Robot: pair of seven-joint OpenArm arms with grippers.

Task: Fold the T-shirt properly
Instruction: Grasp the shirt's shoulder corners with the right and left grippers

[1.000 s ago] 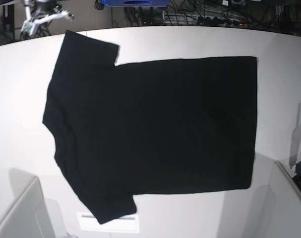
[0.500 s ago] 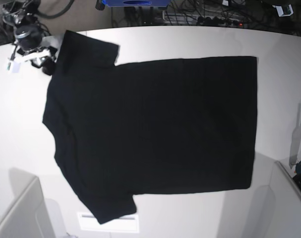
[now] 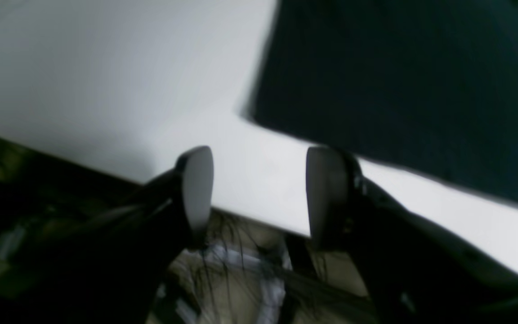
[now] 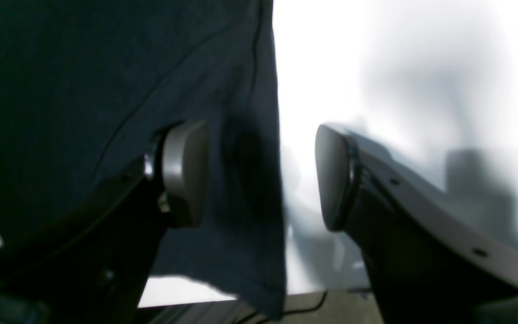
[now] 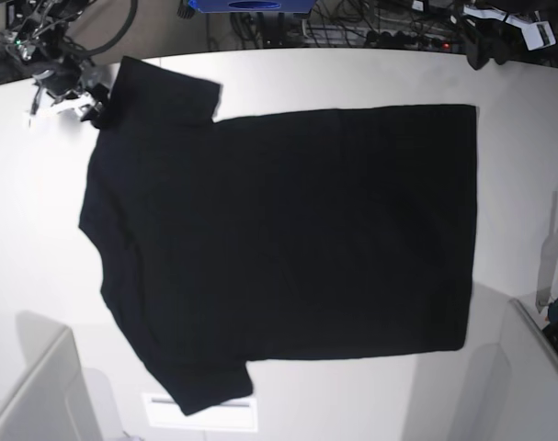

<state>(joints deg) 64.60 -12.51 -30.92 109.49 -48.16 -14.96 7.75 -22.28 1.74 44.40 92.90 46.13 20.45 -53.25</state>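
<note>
The black T-shirt (image 5: 288, 248) lies flat on the white table (image 5: 352, 78), plain side up, with the sleeves at the left and the hem at the right. My right gripper (image 5: 95, 103) is open at the far-left sleeve. In the right wrist view its fingers (image 4: 185, 173) straddle the sleeve's edge (image 4: 263, 135), and the gripper (image 4: 259, 175) holds nothing. My left gripper (image 5: 485, 50) is open above the table's far edge, close to the shirt's far hem corner (image 3: 286, 90). In the left wrist view the gripper (image 3: 261, 193) is empty. No print shows.
Cables and equipment (image 5: 380, 28) lie behind the table's far edge. A grey panel (image 5: 39, 395) stands at the front left and another (image 5: 536, 377) at the front right. A white label (image 5: 200, 412) sits at the front edge.
My right gripper has come down from behind the table to the far-left sleeve. My left gripper has come into view at the top right, moving toward the hem corner. The shirt has not moved.
</note>
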